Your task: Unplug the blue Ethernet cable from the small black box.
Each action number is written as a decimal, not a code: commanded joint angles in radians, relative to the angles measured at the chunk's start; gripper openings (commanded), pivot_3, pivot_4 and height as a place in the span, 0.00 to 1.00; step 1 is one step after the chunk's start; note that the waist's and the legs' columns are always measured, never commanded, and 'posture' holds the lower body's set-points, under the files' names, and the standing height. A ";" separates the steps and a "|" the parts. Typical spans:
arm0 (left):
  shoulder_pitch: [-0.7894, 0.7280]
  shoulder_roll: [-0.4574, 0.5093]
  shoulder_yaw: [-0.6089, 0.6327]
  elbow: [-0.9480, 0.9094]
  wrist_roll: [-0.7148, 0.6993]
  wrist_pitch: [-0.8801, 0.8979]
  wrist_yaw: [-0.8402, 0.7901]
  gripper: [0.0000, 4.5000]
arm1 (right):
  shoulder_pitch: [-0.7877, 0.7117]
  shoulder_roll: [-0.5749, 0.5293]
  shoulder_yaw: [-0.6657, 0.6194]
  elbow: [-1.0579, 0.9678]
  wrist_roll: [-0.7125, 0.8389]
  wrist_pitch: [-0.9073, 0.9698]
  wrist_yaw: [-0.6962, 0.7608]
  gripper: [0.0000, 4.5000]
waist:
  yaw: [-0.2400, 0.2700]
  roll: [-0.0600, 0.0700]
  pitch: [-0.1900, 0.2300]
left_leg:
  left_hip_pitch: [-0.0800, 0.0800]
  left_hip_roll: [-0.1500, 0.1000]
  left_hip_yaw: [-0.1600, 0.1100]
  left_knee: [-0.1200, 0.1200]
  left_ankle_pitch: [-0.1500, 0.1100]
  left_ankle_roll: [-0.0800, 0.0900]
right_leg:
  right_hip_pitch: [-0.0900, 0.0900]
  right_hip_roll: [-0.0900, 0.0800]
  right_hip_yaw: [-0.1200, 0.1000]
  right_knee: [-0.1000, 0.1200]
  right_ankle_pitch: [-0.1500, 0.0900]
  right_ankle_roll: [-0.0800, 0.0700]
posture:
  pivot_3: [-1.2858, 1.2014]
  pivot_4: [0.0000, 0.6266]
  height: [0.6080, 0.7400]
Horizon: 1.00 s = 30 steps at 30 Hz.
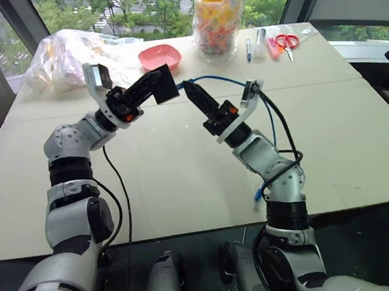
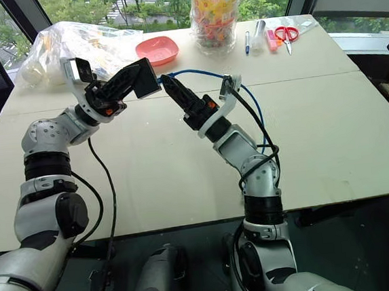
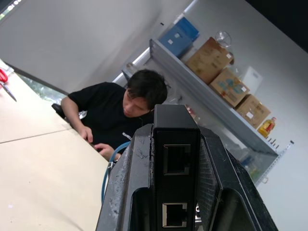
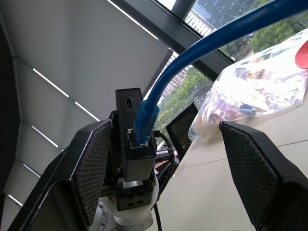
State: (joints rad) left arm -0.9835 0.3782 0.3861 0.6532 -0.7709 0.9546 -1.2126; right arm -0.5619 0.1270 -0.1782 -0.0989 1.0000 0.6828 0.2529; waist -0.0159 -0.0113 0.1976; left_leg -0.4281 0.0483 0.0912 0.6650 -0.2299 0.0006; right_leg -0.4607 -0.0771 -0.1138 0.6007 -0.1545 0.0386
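The left gripper (image 1: 154, 86) is clamped on the small black box (image 1: 164, 84), its two fingers pressed flat against the box's opposite faces. The box is held in the air above the table (image 1: 183, 167), with one edge face showing two network sockets in the left wrist view.

The right gripper (image 4: 163, 159) stands with its fingers spread wide and nothing held between the pads. Its tips lie just beside the small black box, on the side away from the left arm. In the right wrist view, the blue Ethernet cable (image 4: 202, 53) ends in a blue-booted plug seated in the box, and the box sits between the open fingers without either pad touching it. From the plug, the cable arcs over the right wrist and hangs down beside the right forearm toward the table's near edge.

Beyond the small black box, at the table's far side, the following items rest on the surface:
- a pink dish (image 1: 160, 55), nearest the box;
- a crumpled clear plastic bag (image 1: 71, 55);
- a clear jar of colourful pieces with a yellow lid (image 1: 219, 17);
- pens (image 1: 248, 48) and red-handled scissors (image 1: 285, 42).

A seated person (image 3: 118, 113) in a black shirt appears at the table's edge past the right arm. Shelves with cardboard boxes (image 3: 219, 72) stand behind the person.
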 commanded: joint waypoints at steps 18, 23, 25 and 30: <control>0.005 -0.031 -0.005 -0.041 -0.031 -0.015 0.025 0.11 | -0.025 -0.013 0.039 -0.012 -0.011 -0.016 0.021 0.30 | 0.001 0.000 0.000 | 0.000 0.000 0.000 0.000 0.000 0.000 | 0.000 0.000 0.000 -0.001 0.000 0.000 | 0.52 0.24 1.00; 0.002 -0.037 -0.010 -0.040 -0.034 -0.016 0.034 0.11 | -0.025 -0.006 0.048 -0.003 -0.019 -0.017 0.026 0.00 | 0.001 0.000 0.000 | 0.000 0.000 0.000 0.000 0.000 0.000 | 0.000 0.000 0.000 -0.001 0.000 0.000 | 0.52 0.24 1.00; 0.003 -0.036 -0.009 -0.039 -0.033 -0.017 0.035 0.11 | -0.025 -0.005 0.047 -0.002 -0.018 -0.017 0.026 0.00 | 0.001 0.000 0.000 | 0.000 0.000 0.000 0.000 0.000 0.000 | 0.000 0.000 0.000 -0.001 0.000 0.000 | 0.52 0.24 1.00; -0.002 -0.016 0.004 -0.017 -0.022 -0.037 0.050 0.11 | -0.030 -0.012 0.027 0.017 -0.030 -0.032 0.011 0.00 | 0.001 0.000 0.000 | 0.000 0.000 0.000 0.000 0.000 0.000 | 0.000 0.000 0.000 -0.001 -0.001 -0.001 | 0.52 0.24 1.00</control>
State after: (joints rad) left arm -0.9669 0.3460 0.3781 0.6549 -0.7805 0.9454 -1.1661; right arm -0.5677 0.1152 -0.1502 -0.0865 0.9834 0.6633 0.2794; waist -0.0153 -0.0113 0.1976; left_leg -0.4286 0.0486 0.0910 0.6646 -0.2300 0.0005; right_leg -0.4607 -0.0771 -0.1140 0.5995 -0.1555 0.0372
